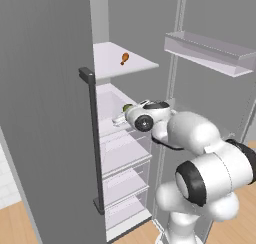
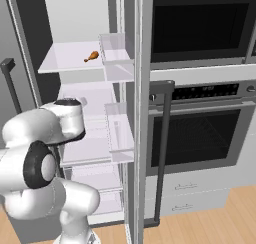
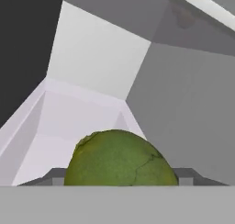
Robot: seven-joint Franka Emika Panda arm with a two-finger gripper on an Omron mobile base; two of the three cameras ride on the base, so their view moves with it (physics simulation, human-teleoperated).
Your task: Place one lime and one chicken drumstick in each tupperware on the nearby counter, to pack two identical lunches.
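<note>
While the gripper (image 3: 120,181) is reached into the open refrigerator (image 1: 50,113), its jaws are seen spread wide to either side of the lime (image 3: 120,159), which sits between the fingertips (image 3: 54,176); whether contact is made cannot be told. A slip is judged possible: the round fruit could roll off the smooth white shelf (image 1: 117,138) if it is pinched off-centre. The skin is mottled and dull green. The chicken drumstick (image 1: 124,58), orange-brown and tapered, is left on the shelf above.
</note>
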